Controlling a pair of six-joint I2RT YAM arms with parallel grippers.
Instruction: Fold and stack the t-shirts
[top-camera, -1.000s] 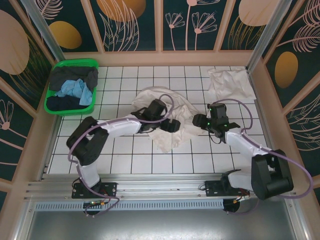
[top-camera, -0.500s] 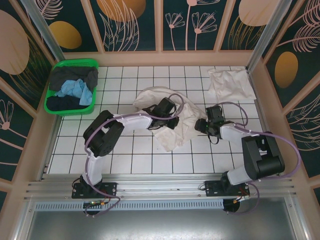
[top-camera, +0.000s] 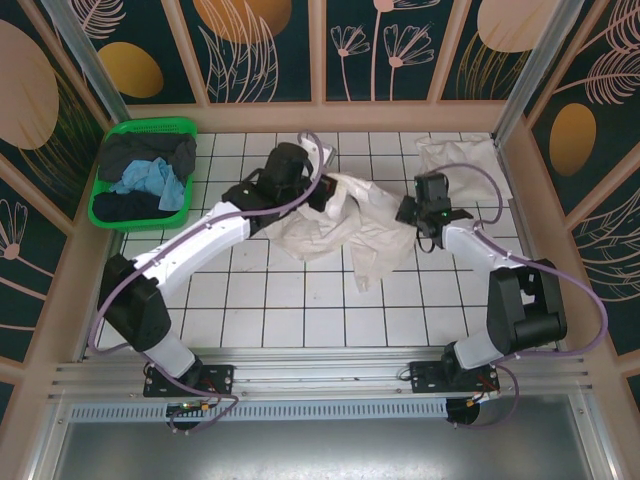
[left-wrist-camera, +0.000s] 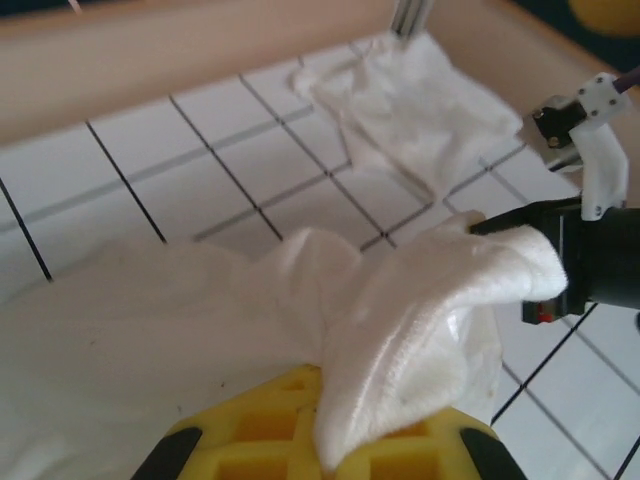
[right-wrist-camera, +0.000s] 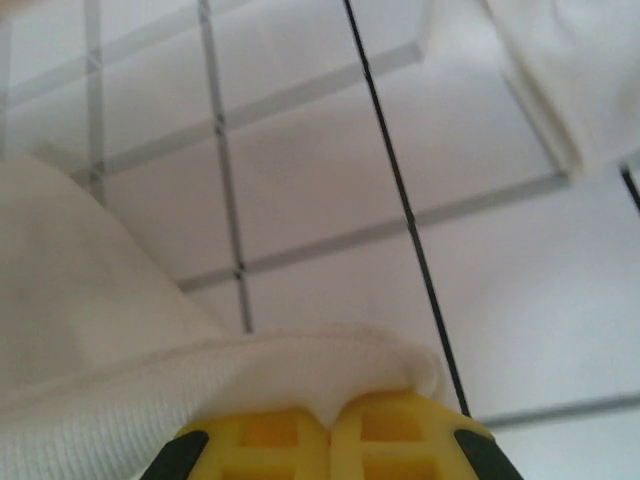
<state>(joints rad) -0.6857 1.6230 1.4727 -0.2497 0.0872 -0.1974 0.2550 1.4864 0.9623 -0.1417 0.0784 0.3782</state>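
Observation:
A white t-shirt (top-camera: 345, 232) hangs crumpled over the middle of the tiled table, stretched between both grippers. My left gripper (top-camera: 322, 190) is shut on a bunch of its cloth at the upper left. In the left wrist view, the yellow fingers of that gripper (left-wrist-camera: 330, 450) pinch a fold of the t-shirt (left-wrist-camera: 200, 310). My right gripper (top-camera: 405, 212) is shut on the shirt's right edge. Seen from the right wrist, this gripper (right-wrist-camera: 330, 420) has its jaws closed on a hem of the t-shirt (right-wrist-camera: 100, 350). A second white t-shirt (top-camera: 457, 165) lies folded at the back right corner.
A green basket (top-camera: 104, 215) at the back left holds dark garments and a light blue cloth (top-camera: 150, 180). Wooden walls surround the table. The folded shirt (left-wrist-camera: 420, 100) lies just beyond the right gripper (left-wrist-camera: 590, 260) in the left wrist view.
Both grippers have moved toward the back of the table and apart, lifting the shirt and stretching it between them. The left arm has straightened out far.

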